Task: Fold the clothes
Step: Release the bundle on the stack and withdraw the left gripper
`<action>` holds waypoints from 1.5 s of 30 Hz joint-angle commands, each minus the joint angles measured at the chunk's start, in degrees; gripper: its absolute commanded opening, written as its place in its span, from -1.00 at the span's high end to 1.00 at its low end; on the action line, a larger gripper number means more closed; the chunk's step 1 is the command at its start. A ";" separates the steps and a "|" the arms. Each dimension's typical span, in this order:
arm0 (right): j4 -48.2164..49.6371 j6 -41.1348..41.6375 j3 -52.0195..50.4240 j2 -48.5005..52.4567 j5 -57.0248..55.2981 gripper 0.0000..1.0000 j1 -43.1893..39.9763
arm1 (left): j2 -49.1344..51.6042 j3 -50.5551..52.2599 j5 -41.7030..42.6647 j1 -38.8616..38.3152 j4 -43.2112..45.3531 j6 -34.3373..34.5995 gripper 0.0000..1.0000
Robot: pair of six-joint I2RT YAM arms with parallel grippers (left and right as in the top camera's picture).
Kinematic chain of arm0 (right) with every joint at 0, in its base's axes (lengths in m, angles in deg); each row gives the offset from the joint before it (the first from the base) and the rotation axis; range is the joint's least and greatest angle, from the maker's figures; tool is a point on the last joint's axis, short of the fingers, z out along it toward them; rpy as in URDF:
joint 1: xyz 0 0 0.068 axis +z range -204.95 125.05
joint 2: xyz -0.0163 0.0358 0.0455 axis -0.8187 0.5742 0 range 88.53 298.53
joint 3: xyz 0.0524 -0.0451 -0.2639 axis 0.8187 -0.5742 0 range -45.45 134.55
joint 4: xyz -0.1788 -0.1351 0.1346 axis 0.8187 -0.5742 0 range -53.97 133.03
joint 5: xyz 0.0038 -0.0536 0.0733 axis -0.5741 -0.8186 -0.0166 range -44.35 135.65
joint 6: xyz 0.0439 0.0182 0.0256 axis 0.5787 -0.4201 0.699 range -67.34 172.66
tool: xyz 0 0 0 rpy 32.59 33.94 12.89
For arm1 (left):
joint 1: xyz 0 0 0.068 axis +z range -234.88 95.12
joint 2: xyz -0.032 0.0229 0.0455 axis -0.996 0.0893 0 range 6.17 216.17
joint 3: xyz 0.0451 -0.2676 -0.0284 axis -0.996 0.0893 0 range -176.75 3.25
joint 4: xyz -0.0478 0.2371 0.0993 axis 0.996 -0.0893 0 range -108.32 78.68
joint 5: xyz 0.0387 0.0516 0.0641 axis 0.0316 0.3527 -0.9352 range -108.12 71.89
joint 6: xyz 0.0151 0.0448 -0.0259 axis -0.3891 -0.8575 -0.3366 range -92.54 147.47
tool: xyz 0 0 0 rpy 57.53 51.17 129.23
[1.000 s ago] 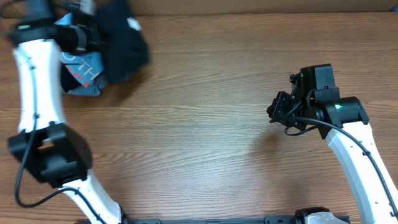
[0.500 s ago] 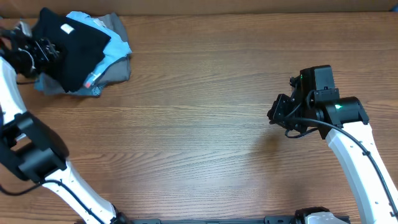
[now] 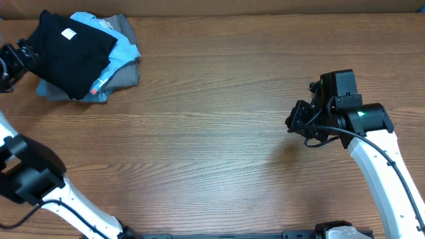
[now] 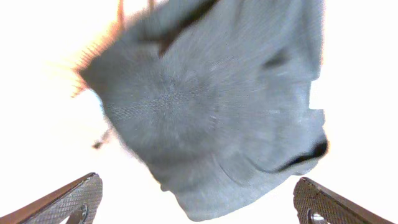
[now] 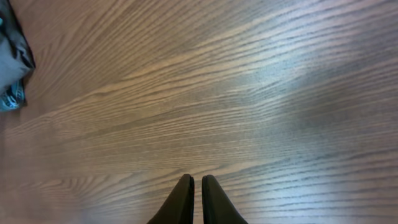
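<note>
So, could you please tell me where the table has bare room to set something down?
The wide stretch of table between the garments and the right claw is bare, as is the far right corner. The far left corner is crowded: the black garment lies on the light blue shirt and grey garment, the open left claw beside it.

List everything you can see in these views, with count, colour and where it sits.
black garment: 1, black with a white label, far left corner, topmost
blue shirt: 1, light blue, under the black garment
grey garment: 1, grey, under the blue shirt
table: 1, brown wood, beneath everything
left gripper: 1, black, open, beside the black garment's left edge
right gripper: 1, black, shut, over bare wood on the right
</note>
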 commanded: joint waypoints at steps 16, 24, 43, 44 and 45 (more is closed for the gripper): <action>2.89 0.07 0.85 -0.22 0.50 0.78 -0.15 | 8.70 -0.83 -10.27 -11.87 13.07 -4.74 0.91; 2.62 1.55 0.85 -0.22 0.98 0.78 -0.15 | 16.00 -0.96 -17.25 -17.09 16.26 -4.74 -0.14; 3.06 -15.52 16.15 -11.30 -4.33 0.37 -0.17 | -16.52 -22.12 -15.08 -16.04 -19.63 -4.42 -1.00; 2.86 -17.18 18.14 -12.76 -4.33 0.24 -0.17 | -18.93 -22.12 -15.19 -16.79 -20.94 -5.33 -1.00; 2.84 -18.53 19.65 -14.01 -4.33 0.09 -0.17 | -21.81 -22.12 -15.87 -17.88 -21.99 -6.32 -1.00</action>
